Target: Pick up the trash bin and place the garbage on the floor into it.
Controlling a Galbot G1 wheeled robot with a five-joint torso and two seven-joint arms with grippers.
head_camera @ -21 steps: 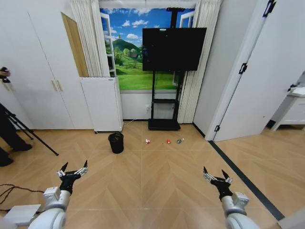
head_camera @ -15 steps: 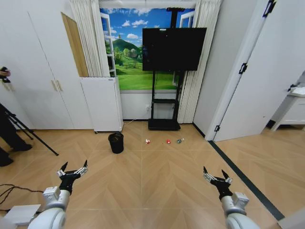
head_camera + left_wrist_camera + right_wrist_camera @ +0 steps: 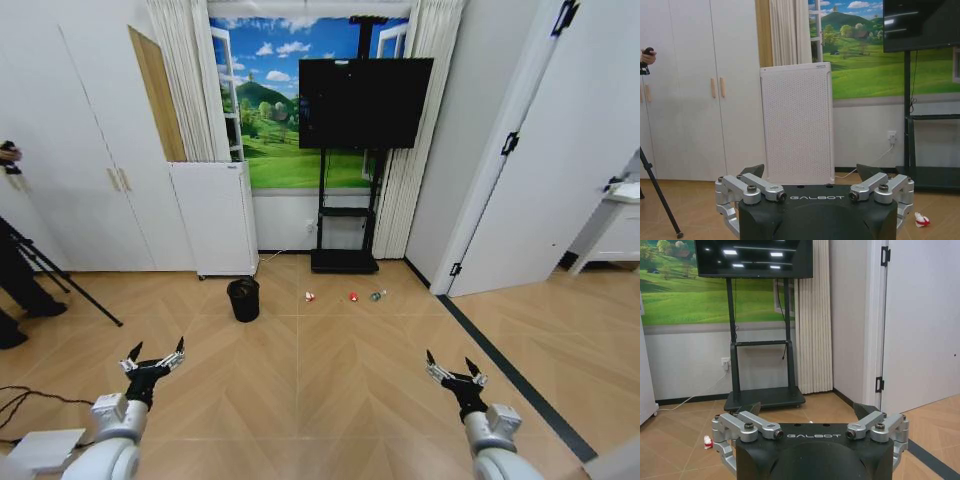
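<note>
**Nothing moved, and the job had not begun**

My left gripper (image 3: 153,358) hung low in front of me on the left side, with its fingers spread wide and nothing between them. My right gripper (image 3: 452,371) hung the same way on the right side, wide open and holding nothing. Both were up off the floor (image 3: 330,370) and far from the things I had to pick up.

I checked the head view against the ones from a moment before. The grippers sat in the same spots. The room had not slid either, so I had not driven or turned. Nothing at all had changed.

Farther out, the trash bin (image 3: 243,299) stood upright on the floor, near the tall white box (image 3: 213,218) by the wall. Right of the bin lay the garbage in a short row: the red-and-white bit (image 3: 310,296), then the red bit (image 3: 353,296), then the little bottle (image 3: 378,295). They sat apart from each other and apart from the bin. The TV stand (image 3: 345,235) stood just behind them.

So I judged that the task was at its very start. The bin was untouched, the garbage was all on the floor, and everything was too far away for my arms.
</note>
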